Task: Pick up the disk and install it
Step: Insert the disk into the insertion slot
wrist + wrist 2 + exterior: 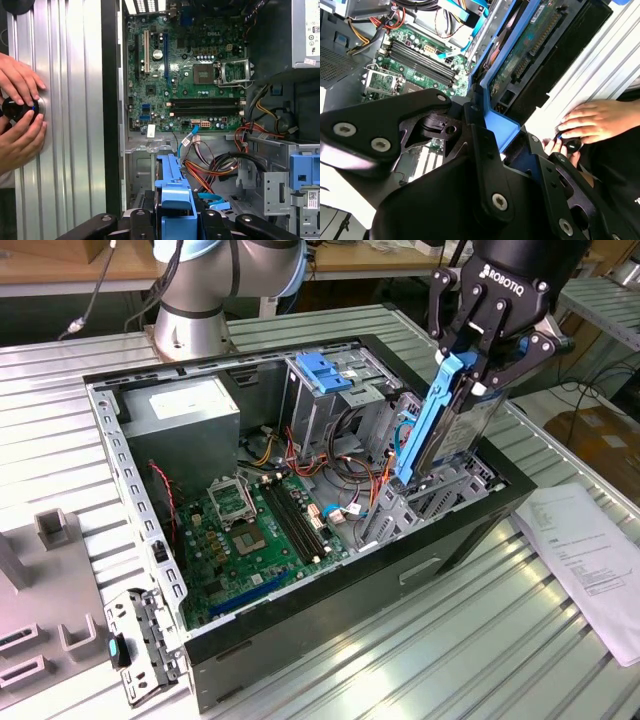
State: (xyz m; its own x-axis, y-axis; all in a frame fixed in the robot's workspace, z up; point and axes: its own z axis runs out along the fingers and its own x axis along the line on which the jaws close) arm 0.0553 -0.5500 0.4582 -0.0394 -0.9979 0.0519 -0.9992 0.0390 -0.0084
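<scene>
1. Jaws clamped tight on the top end of the disk (pixel 468 425), with black linkage on either side of it. They hold the disk on edge and nearly upright, leaning a little, and one blue rail (pixel 430 425) faces the exterior view.
2. Straight below the jaws, the disk's lower end drops in among the metal bays at the corner of the open computer case (pixel 330 610). Bay metal and cables hide that end, so I cannot tell whether it is seated or only touching.
3. In the second wrist view the black linkage covers much of the scene, and past it shows the disk's green circuit-board face (pixel 520 55). In the first wrist view I can make out just the disk's blue rail end (pixel 172 200) between the black links.
4. Lower down, beyond the jaws, the green motherboard (pixel 265 530) lies flat in the case. The grey power-supply box (pixel 185 420) is at the far end from the jaws, and the drive cage (pixel 325 375) with its blue handle stands between the two.
5. A person's hands (pixel 20 110) rest on the ribbed metal counter (pixel 75 125) beside the case, cupped around a small black round knob (pixel 17 107). Most of the rest of the person is cut off.
6. White lettering marks the black body above the jaws. The power-supply box carries a white sticker, and a printed sheet (pixel 590 550) lies on the counter near the jaws. The print on both is too small to read.
</scene>
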